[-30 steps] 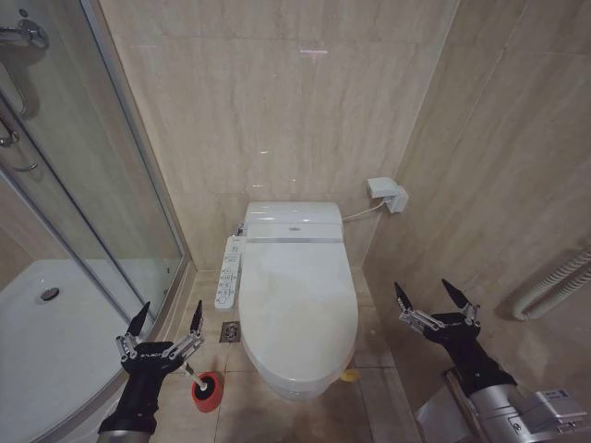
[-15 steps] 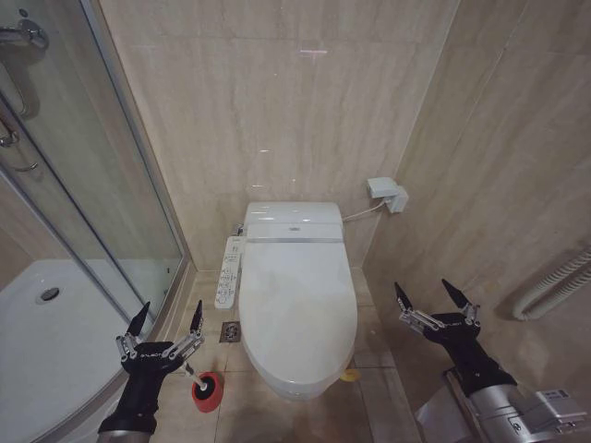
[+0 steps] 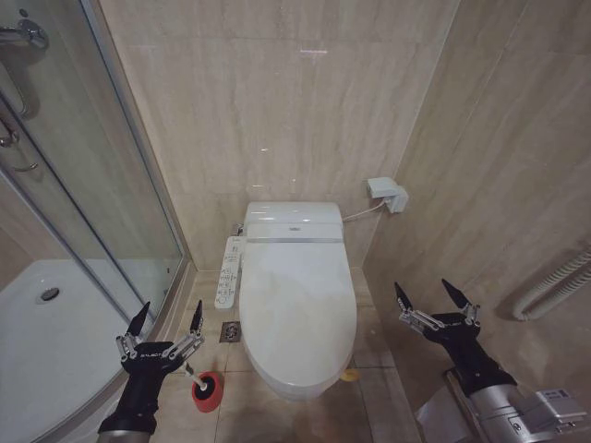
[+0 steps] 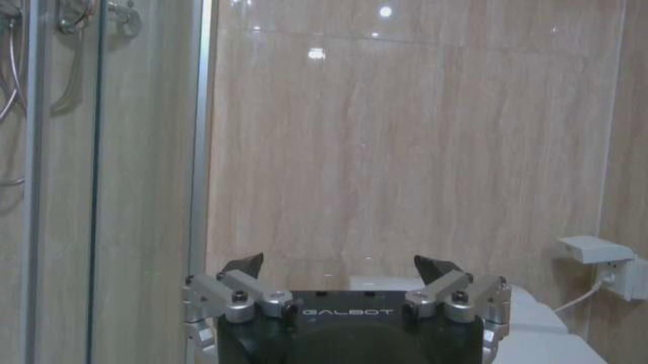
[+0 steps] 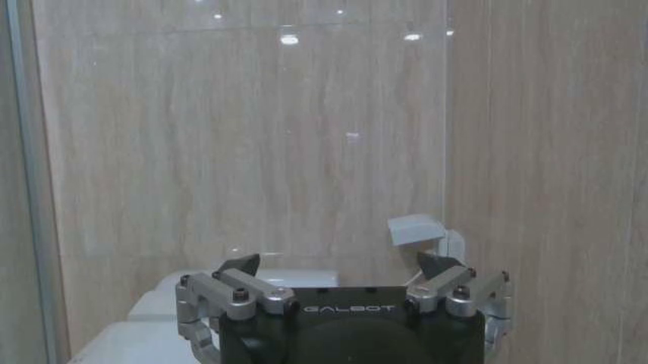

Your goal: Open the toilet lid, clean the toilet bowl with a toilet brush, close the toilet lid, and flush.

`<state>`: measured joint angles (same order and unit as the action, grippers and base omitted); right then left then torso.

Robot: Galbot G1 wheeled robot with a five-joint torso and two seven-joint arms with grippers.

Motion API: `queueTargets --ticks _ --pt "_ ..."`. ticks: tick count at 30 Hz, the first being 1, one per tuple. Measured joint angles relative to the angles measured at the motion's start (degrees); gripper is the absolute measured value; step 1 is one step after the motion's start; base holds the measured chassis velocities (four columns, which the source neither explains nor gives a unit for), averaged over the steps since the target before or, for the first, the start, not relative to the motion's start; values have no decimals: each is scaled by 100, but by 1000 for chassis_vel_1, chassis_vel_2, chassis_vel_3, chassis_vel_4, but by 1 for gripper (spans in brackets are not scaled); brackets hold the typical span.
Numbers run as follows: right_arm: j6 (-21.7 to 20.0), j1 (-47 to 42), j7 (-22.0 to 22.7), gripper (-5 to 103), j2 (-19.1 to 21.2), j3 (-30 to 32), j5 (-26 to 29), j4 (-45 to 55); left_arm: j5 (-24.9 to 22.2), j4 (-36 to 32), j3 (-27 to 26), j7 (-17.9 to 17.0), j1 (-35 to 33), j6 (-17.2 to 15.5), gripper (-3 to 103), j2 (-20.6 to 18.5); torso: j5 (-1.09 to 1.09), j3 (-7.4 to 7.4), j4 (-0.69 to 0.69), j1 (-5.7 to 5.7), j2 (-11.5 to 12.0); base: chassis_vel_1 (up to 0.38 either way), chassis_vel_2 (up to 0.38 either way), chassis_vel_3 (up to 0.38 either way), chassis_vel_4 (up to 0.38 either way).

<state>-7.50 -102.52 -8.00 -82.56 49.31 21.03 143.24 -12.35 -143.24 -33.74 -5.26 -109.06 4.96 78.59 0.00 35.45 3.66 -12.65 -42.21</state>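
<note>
- Shower tray (image 3: pixel 55 341): white, at the far left behind the glass shower door (image 3: pixel 102 194); the drain sits toward its left part.
- Left gripper (image 3: pixel 168 317): at the near left, hovering above the floor beside the shower threshold, with its two black-tipped fingers spread apart and holding nothing. In the left wrist view the left gripper (image 4: pixel 341 265) points toward the tiled back wall, its jaws wide apart.
- Toilet brush (image 3: pixel 192 374): its thin white handle rises from the red holder cup (image 3: pixel 208 390), which stands on the floor tiles at the near left of the toilet. The handle lies just below and to the right of the left gripper, near it; contact cannot be determined. The bristle head is hidden inside the cup.
- Floor drain (image 3: pixel 230 332): a small square grate between the red cup and the toilet's left side.
- Control panel (image 3: pixel 227 272): a white strip along the left side of the toilet.
- Toilet lid (image 3: pixel 297 305): glossy white, closed flat over the bowl in the centre, between the two grippers and apart from both. A yellow strap (image 3: pixel 348 376) shows at its near right edge.
- Rear unit (image 3: pixel 293 221): white and boxy, at the far end of the lid against the wall.
- Wall outlet box (image 3: pixel 387 194): on the right wall, far right of the rear unit, with a cable leading to the toilet.
- Right gripper (image 3: pixel 431 293): at the near right, raised beside the right wall, fingers spread apart and empty, well to the right of the lid. The right wrist view shows the right gripper (image 5: pixel 344 264) with jaws wide apart.
</note>
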Motion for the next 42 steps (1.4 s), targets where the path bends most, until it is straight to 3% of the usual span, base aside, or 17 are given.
queueTargets --ticks 42 --pt "0 0 0 100 0 0 0 0 0 0 0 0 0 0 100 0 0 0 0 0 0 0 0 0 0"
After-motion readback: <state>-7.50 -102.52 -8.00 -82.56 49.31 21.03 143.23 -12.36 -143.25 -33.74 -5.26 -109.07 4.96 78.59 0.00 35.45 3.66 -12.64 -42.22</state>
